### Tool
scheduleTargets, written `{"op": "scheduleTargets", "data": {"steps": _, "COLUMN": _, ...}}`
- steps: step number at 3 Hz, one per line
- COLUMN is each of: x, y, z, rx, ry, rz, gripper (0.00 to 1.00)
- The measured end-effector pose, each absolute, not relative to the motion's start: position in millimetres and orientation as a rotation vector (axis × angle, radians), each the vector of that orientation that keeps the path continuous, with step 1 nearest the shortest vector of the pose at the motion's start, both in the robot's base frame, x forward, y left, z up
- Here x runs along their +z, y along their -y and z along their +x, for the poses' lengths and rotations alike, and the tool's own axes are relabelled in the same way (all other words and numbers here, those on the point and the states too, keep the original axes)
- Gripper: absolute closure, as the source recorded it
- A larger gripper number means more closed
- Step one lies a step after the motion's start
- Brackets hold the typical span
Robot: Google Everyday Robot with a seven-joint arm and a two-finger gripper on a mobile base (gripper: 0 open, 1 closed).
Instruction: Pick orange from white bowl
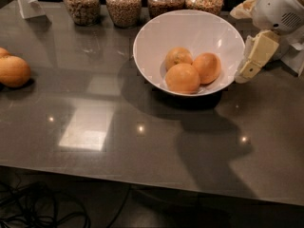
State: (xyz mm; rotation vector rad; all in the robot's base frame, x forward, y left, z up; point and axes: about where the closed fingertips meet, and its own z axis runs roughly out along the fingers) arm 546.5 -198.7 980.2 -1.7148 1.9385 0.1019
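The white bowl [190,30] stands on the dark table toward the back right. It holds three oranges. The orange [208,67] is the deep reddish one on the right side of the bowl. A slightly larger orange [183,78] lies in front of it, and a paler yellowish one [177,57] lies at the back left. My gripper [248,69] hangs just outside the bowl's right rim, to the right of the orange, pointing down toward the table. It holds nothing that I can see.
Several glass jars of grain [123,4] line the table's back edge behind the bowl. Two more oranges [13,71] lie at the far left. A white stand [27,1] sits at the back left corner. Cables lie on the floor below the front edge.
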Motion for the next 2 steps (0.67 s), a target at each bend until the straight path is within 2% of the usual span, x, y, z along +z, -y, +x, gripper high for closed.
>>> {"op": "scheduleTargets", "data": {"steps": 2, "x": 961, "y": 188, "z": 608, "rx": 0.174, "ry": -1.824, "rz": -1.731, "gripper": 0.0}}
